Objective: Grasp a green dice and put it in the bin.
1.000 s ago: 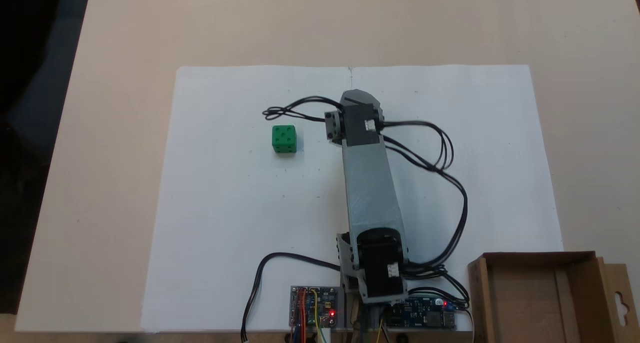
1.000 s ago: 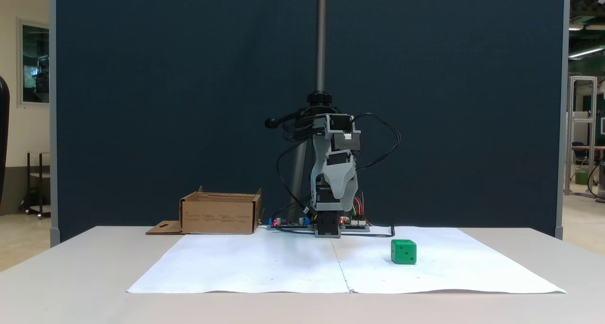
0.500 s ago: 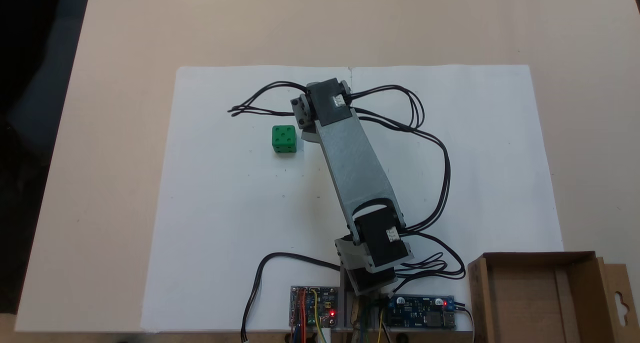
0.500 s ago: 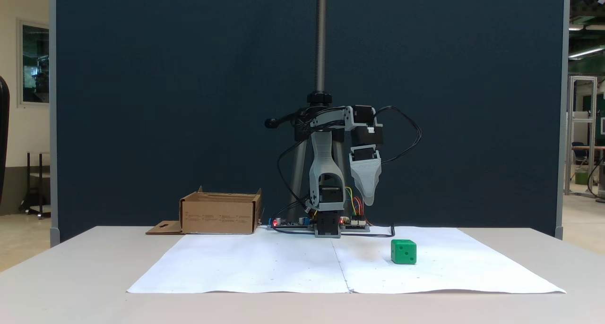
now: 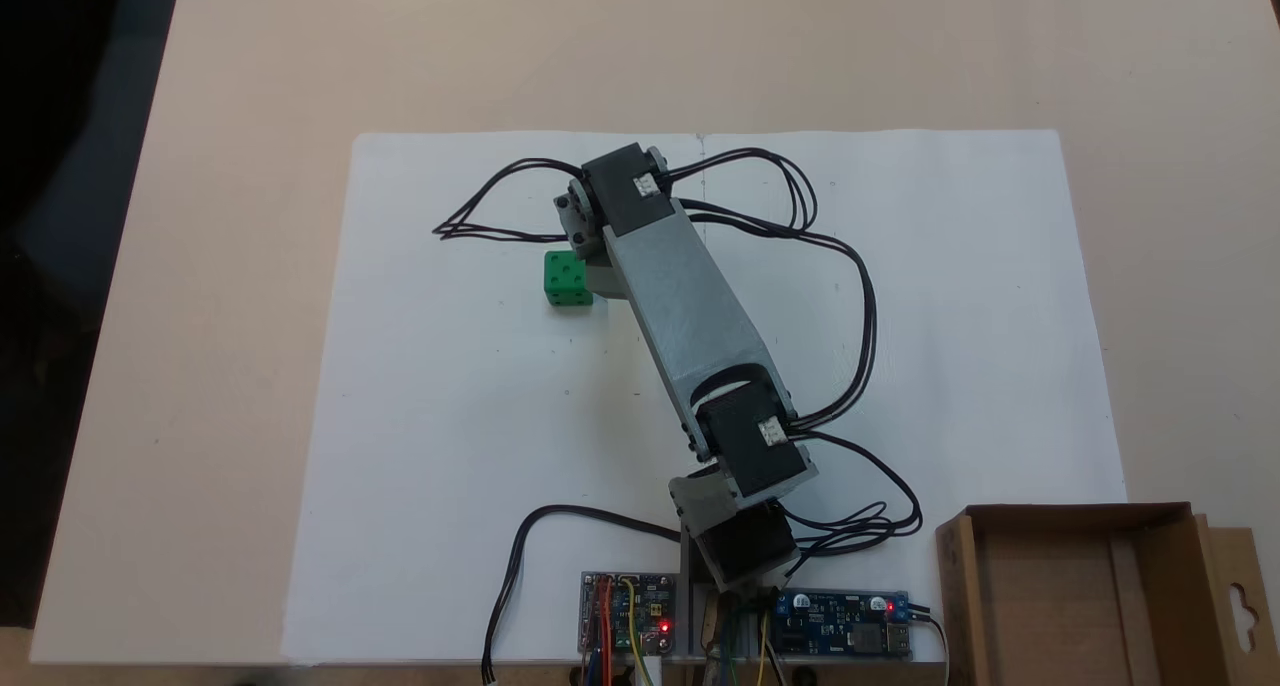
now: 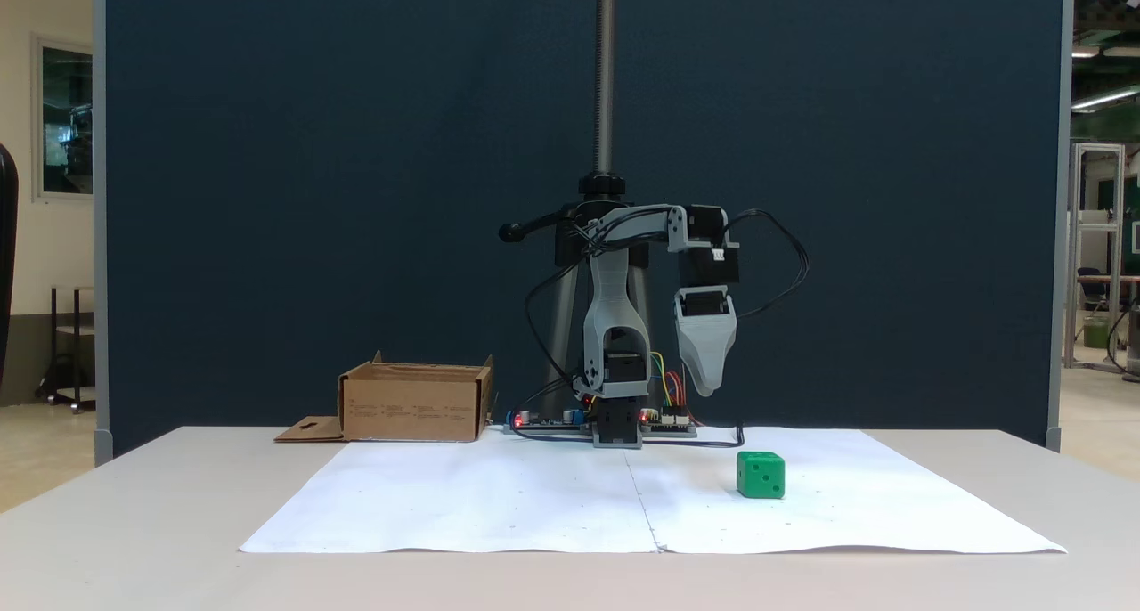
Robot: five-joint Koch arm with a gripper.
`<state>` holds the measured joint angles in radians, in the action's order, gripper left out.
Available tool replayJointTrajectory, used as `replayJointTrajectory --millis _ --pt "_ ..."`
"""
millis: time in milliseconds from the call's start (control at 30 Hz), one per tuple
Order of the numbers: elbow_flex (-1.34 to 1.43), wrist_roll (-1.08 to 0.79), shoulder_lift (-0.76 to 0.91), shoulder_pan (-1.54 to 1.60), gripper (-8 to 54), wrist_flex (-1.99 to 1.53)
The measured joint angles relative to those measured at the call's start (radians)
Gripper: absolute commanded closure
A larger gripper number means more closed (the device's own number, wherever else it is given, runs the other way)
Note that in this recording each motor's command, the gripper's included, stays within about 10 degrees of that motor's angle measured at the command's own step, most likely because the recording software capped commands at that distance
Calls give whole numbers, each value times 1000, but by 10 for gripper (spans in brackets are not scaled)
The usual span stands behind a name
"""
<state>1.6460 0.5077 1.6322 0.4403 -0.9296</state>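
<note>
The green dice (image 5: pixel 566 278) (image 6: pixel 761 475) rests on the white paper, pips showing on its top and front faces. My gripper (image 6: pixel 707 386) points straight down, hanging well above the table, a little left of the dice and behind it in that fixed view. From above, the arm covers the gripper, and a grey piece of it (image 5: pixel 603 280) shows just right of the dice. Its jaws line up one behind the other, so their state is unclear. The bin (image 5: pixel 1068 513) (image 6: pixel 414 406), a brown cardboard box, stands beside the arm's base.
A white paper sheet (image 5: pixel 450 446) covers the middle of the table. Circuit boards (image 5: pixel 628 614) and loose black cables (image 5: pixel 850 296) lie around the arm's base. A dark blue partition (image 6: pixel 312 192) and a tripod pole (image 6: pixel 606 68) stand behind the arm.
The arm has swung toward the dice, and the gripper has unfolded away from the base and now hangs near it. The dice and the bin have not moved.
</note>
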Motion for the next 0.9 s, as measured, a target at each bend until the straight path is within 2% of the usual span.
replayJointTrajectory --millis 433,900 --pt "-2 132 -32 21 29 3" --pt "-2 141 -155 80 23 152"
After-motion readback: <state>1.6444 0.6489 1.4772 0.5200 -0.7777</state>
